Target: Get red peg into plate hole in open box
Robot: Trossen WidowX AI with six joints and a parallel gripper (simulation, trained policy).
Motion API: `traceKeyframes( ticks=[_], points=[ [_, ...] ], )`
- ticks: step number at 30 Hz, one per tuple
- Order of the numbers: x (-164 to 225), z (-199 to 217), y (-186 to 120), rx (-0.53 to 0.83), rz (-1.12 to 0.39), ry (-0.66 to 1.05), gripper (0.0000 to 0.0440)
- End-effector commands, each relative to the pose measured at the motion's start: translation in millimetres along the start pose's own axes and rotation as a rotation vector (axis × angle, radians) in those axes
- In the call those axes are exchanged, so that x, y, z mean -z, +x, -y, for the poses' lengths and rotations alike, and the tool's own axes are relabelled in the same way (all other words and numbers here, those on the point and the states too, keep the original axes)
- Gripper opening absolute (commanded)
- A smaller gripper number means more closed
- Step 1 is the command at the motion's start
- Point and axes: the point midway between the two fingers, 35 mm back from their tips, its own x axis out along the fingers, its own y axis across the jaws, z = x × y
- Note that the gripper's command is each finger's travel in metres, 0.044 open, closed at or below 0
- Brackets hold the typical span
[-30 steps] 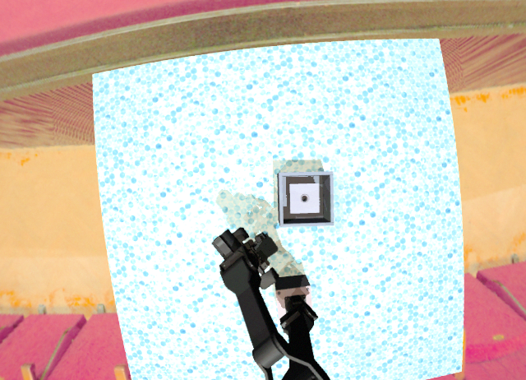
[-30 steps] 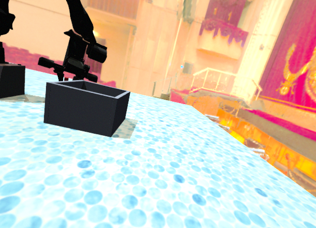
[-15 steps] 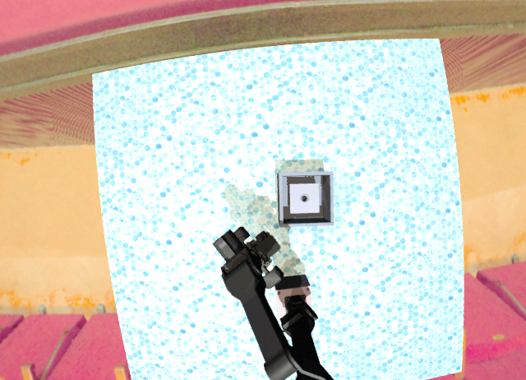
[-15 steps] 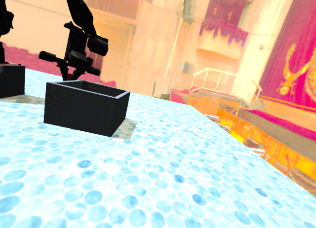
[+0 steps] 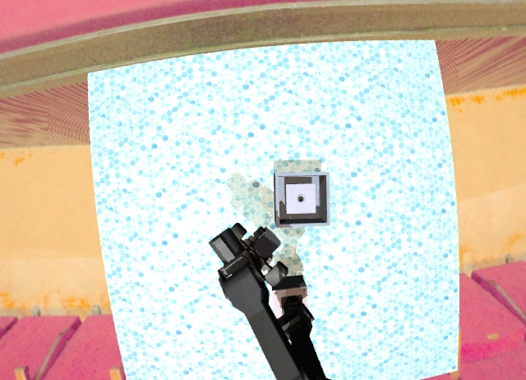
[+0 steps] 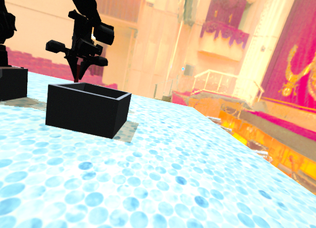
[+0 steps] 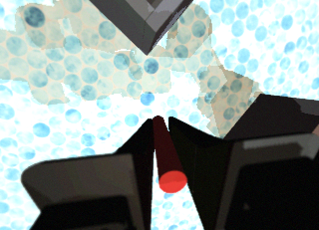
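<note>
The red peg point(image 7: 163, 149) point(image 6: 76, 78) sits between the two dark fingers of my gripper point(image 7: 159, 122) point(image 6: 78, 76), which is shut on it. In the wrist view its bright round end faces the camera. The open dark box point(image 5: 278, 201) point(image 6: 84, 110) point(image 7: 142, 16) stands on the dotted blue table. The white plate point(image 5: 292, 206) lies on its floor with the small hole point(image 5: 301, 198) in the middle. In the top view my arm point(image 5: 251, 291) is in front of the box and to its left. The gripper is outside the box, beside a corner.
The robot's black base block point(image 6: 12, 83) stands at the left edge of the exterior view. The table's edge point(image 6: 229, 133) drops off on the right there.
</note>
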Motion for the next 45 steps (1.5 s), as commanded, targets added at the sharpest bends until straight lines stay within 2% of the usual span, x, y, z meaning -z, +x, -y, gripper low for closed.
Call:
traceKeyframes(
  ticks=[1, 11, 18, 31, 45],
  points=[
    [-12.2, -4.6, -12.1, -0.018, 0.026, -0.013, 0.0000],
    [-49.9, -13.0, -37.8, -0.043, 0.072, -0.015, 0.0000],
    [-79.5, -12.7, -43.1, -0.044, 0.080, 0.016, 0.0000],
    [-132.4, -6.2, -36.2, -0.055, 0.077, 0.108, 0.0000],
    [-180.2, 2.4, -12.1, -0.062, 0.057, 0.199, 0.0003]
  ],
)
